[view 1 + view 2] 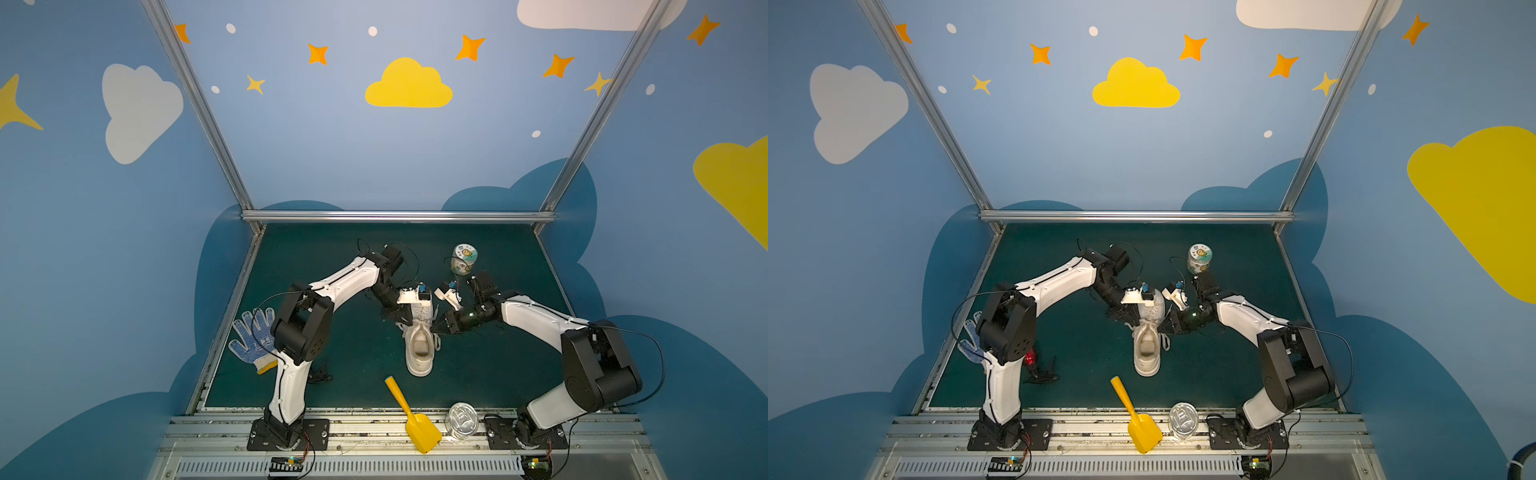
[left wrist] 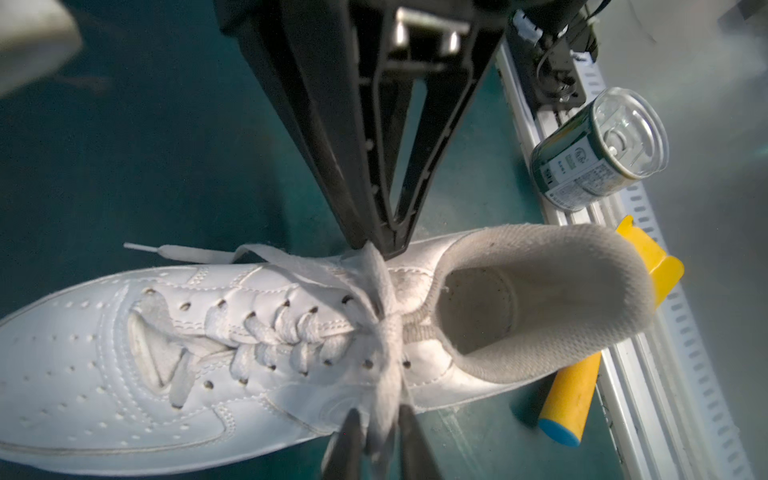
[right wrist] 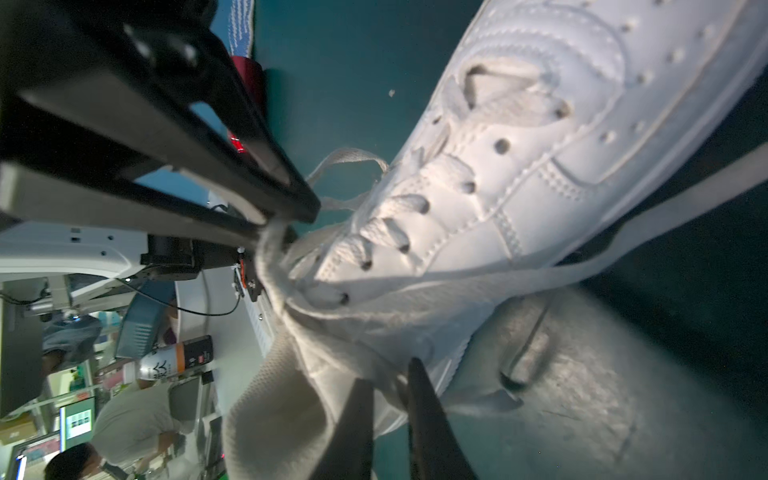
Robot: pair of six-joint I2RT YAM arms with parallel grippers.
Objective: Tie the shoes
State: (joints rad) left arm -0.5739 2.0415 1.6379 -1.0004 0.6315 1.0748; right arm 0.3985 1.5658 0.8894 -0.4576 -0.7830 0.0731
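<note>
White laces (image 2: 384,291) cross atop the shoe (image 1: 419,357), at the desk's (image 1: 478,374) middle, toe toward its far edge; left jaws and right jaws flank it crosswise, each pinching lace, equally near.

Left claw (image 2: 379,432), right claw (image 2: 380,245) crowd sneaker (image 2: 124,353); mat (image 1: 490,361) beside heel free.
</note>
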